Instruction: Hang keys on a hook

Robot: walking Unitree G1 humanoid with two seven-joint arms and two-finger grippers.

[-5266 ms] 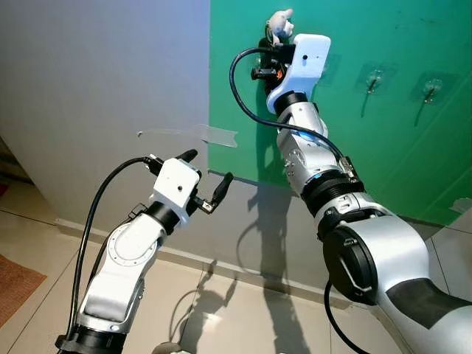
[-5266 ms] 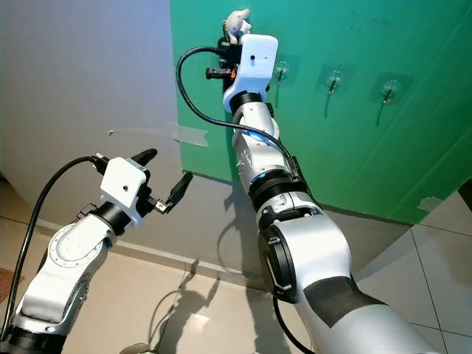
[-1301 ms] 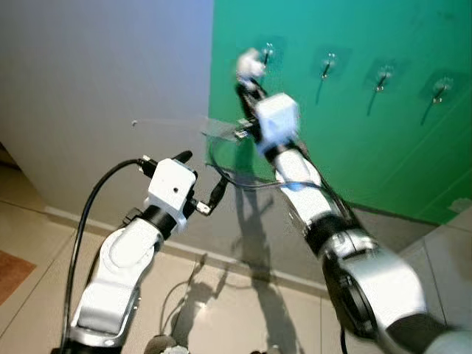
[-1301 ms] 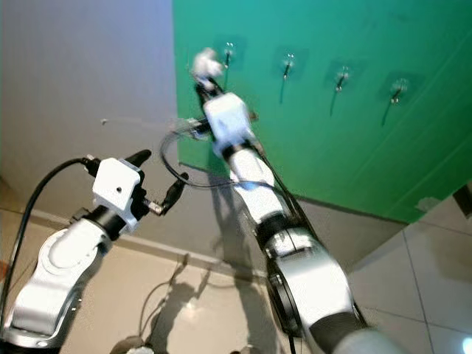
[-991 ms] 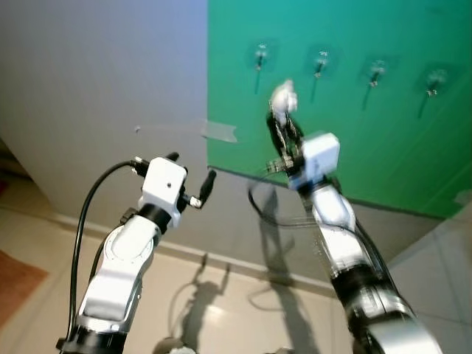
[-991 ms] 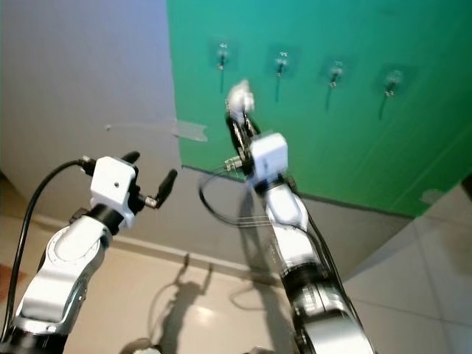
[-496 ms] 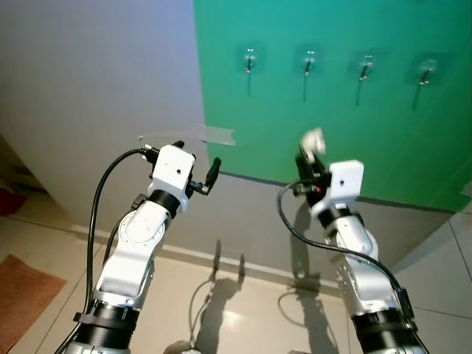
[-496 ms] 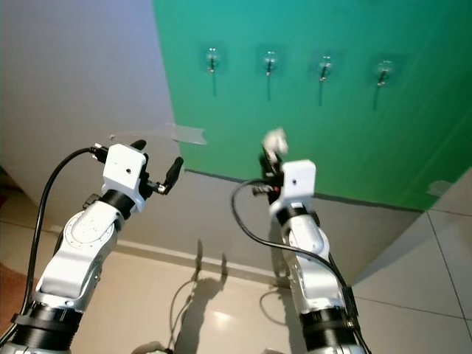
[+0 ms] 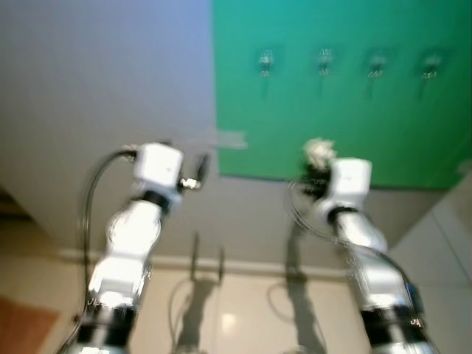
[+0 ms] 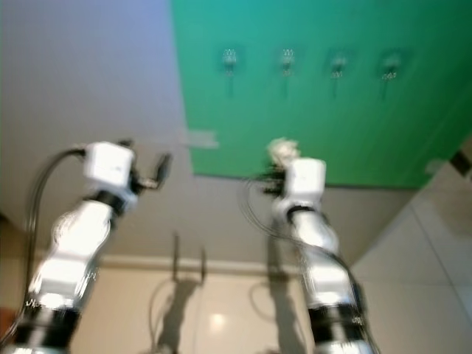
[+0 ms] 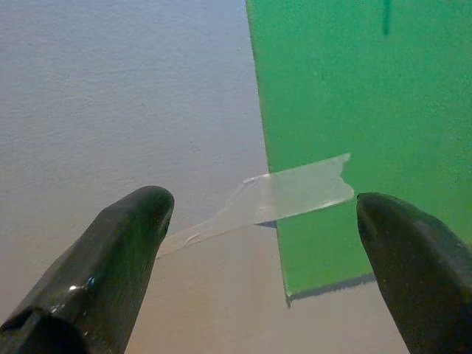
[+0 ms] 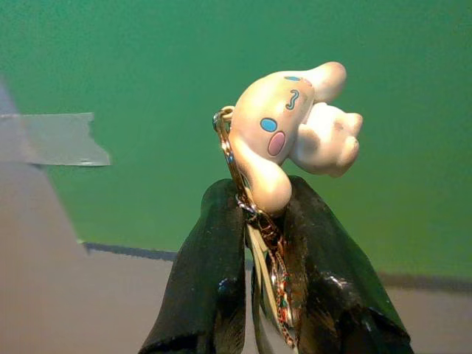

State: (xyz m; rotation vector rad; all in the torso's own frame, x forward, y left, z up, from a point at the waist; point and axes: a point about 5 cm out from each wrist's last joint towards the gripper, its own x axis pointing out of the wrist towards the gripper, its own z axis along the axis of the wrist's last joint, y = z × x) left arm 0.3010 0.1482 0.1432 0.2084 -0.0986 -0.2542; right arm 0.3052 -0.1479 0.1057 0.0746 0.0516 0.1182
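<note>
The right pincer (image 12: 262, 243) is clamped tight on the keys (image 12: 267, 273), pinching the ring and chain between its two black fingers so the white plush charm (image 12: 291, 125) sits just above the tips, held up in front of the green panel (image 9: 332, 103) and well below the row of four hooks (image 9: 266, 61). The left pincer (image 11: 258, 236) is spread wide with nothing in it, raised near the grey wall (image 9: 103, 88) and facing the strip of clear tape (image 11: 295, 195) that bridges the wall and the panel's edge.
</note>
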